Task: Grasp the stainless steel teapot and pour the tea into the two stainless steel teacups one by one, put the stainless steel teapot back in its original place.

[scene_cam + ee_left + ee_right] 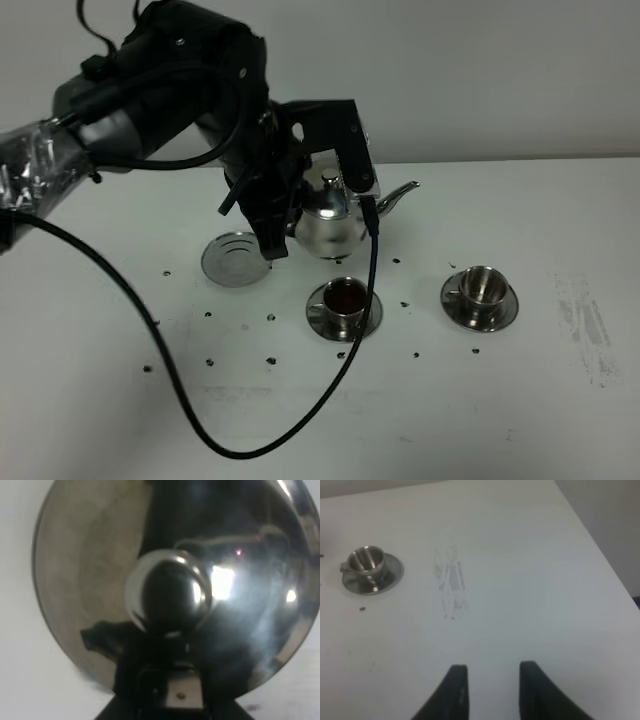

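Note:
The stainless steel teapot (328,218) is upright, a little right of its empty round trivet (236,259), with its spout pointing right. My left gripper (272,236) is at the pot's handle side and looks shut on the handle, which the arm hides. The left wrist view is filled by the pot's lid and knob (167,592). The left teacup (345,300) on its saucer holds dark tea, just in front of the pot. The right teacup (483,288) looks empty and also shows in the right wrist view (366,561). My right gripper (490,690) is open over bare table.
A black cable (250,440) loops from the left arm across the front of the table, passing over the left cup's saucer. Small dark specks dot the white table (120,420). A grey scuff (585,325) lies at the right. The table's right edge (600,555) is near my right gripper.

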Motion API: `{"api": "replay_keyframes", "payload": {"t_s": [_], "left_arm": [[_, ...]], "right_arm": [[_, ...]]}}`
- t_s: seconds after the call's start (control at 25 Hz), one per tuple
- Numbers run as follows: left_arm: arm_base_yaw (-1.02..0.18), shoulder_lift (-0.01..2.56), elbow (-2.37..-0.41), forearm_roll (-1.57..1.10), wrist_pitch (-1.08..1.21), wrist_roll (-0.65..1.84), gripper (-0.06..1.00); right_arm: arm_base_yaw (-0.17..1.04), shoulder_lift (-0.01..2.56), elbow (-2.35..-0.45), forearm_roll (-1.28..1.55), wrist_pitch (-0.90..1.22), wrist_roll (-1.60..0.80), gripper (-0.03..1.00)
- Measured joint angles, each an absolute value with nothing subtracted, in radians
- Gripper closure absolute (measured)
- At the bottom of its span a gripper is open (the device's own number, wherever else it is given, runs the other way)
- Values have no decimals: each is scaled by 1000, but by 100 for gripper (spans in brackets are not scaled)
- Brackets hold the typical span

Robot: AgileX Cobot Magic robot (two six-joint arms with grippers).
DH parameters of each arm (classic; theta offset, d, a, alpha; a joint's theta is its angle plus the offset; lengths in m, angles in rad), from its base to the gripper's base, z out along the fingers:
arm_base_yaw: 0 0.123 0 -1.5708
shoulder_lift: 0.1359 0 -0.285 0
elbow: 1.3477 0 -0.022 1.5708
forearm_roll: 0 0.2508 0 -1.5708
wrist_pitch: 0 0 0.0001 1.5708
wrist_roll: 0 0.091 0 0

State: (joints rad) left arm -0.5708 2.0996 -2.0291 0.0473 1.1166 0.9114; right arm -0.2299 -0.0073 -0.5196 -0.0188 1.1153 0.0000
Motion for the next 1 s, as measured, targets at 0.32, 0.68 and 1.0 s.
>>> {"api": "replay_keyframes", "payload": {"t_s": [0.32,0.68,1.0], "left_arm": [[-563,2383,-2380,39,1147,1299,74],[-548,2454,-2395,-14,1036,1521,74],[-550,2468,-2401,-12,986,1588,74]], "right_arm": [[-230,-7,-520,-19,1115,0,73],[-230,-7,-520,-19,1115,0,73],[-230,-7,-520,-19,1115,0,73]]}}
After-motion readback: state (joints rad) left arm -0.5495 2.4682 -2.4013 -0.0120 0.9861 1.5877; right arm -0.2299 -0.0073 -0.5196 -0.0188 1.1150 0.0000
